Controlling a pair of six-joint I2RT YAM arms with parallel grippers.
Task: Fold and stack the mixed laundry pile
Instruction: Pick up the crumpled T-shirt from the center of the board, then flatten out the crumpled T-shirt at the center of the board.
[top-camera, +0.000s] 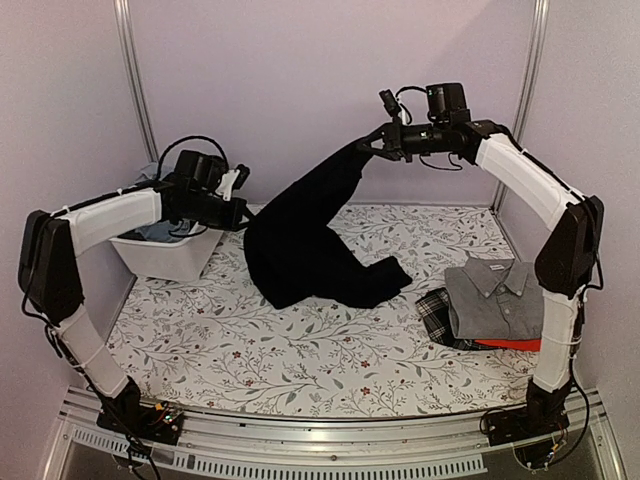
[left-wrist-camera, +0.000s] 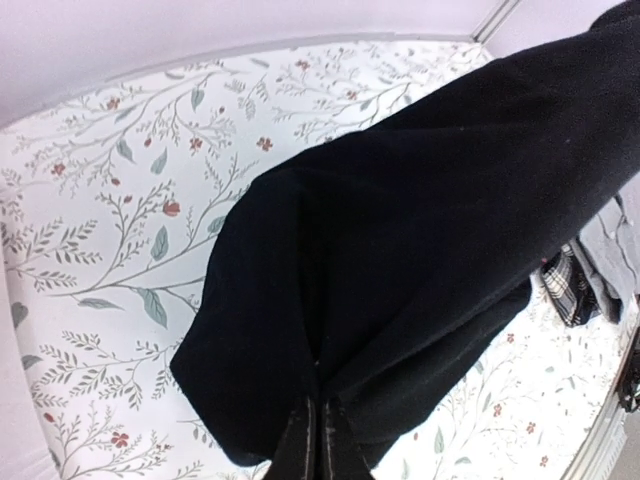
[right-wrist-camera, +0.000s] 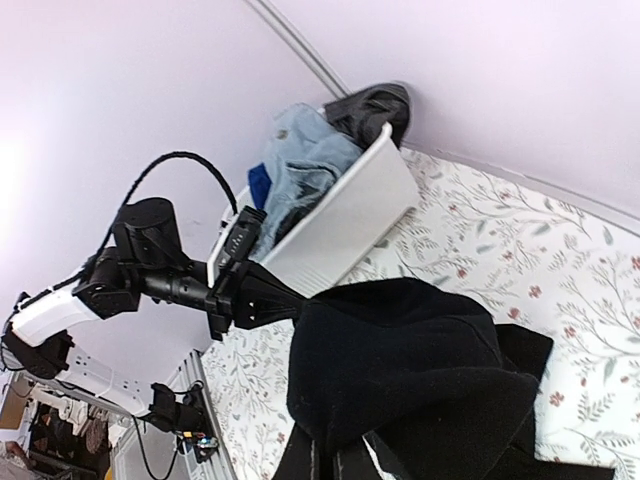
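Observation:
A large black garment (top-camera: 305, 235) hangs stretched between my two grippers, its lower end draped on the floral table (top-camera: 300, 350). My left gripper (top-camera: 247, 214) is shut on its left corner, low beside the tub. High at the back, my right gripper (top-camera: 368, 143) is shut on the garment's upper corner. In the left wrist view the black garment (left-wrist-camera: 420, 250) runs from the shut left gripper (left-wrist-camera: 321, 412) to the upper right. The right wrist view shows the black garment (right-wrist-camera: 410, 370) bunched over the right gripper (right-wrist-camera: 335, 455). More laundry, blue denim-like cloth (right-wrist-camera: 300, 165), fills the tub.
A white plastic tub (top-camera: 165, 255) stands at the table's left rear. At the right, a folded grey collared shirt (top-camera: 495, 295) lies on plaid cloth (top-camera: 437, 313) and a red piece (top-camera: 515, 344). Lilac walls close in the back and sides.

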